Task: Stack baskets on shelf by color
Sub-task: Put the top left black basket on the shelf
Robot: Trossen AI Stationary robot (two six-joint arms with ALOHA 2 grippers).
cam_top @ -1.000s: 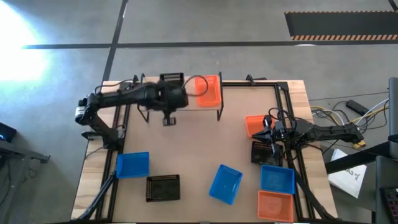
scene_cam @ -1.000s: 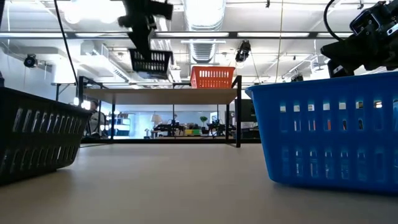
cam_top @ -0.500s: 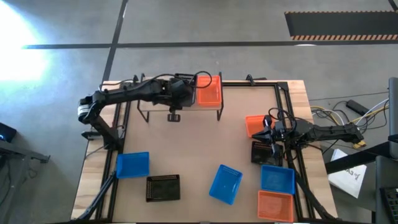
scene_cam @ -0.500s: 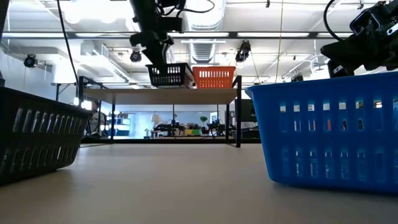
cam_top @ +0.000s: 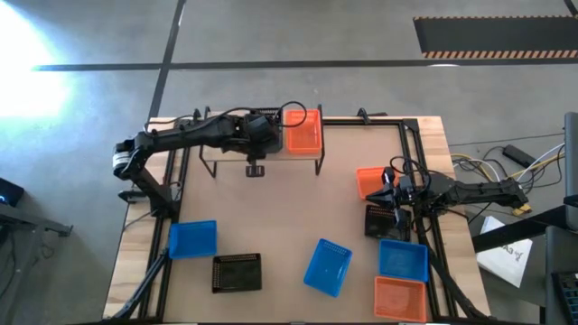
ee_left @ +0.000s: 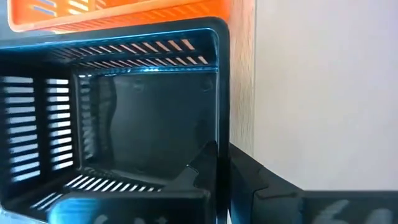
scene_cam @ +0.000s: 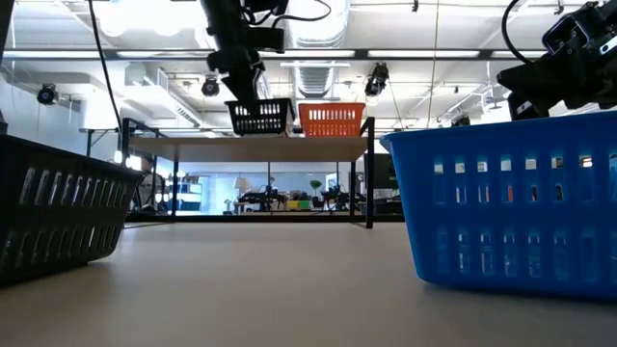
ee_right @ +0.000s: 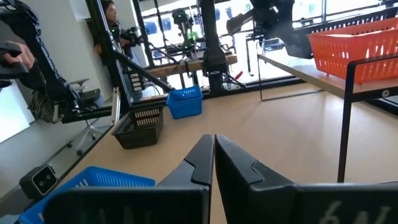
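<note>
My left gripper reaches over the shelf at the table's far side, shut on a black basket. This basket hangs level right beside the orange basket that stands on the shelf plank. Its bottom is at the plank's top; whether it rests there I cannot tell. My right gripper is shut and touches nothing. It waits at the table's right side, near an orange basket and a black basket. My left gripper holds the black basket by one side wall at its rim, one finger inside the basket and the other outside. The fingers come from above, pointing down. The basket stays upright and level below them, close against the orange basket.
On the near half of the table lie three blue baskets, one black basket and one orange basket. The shelf's left part is bare. Black frame rails run along the table's left and right sides.
My left gripper has carried the black basket toward the table's right and down, from above the shelf's middle to plank height beside the orange basket. In the last half second it has hardly moved. Its hold has stayed shut.
</note>
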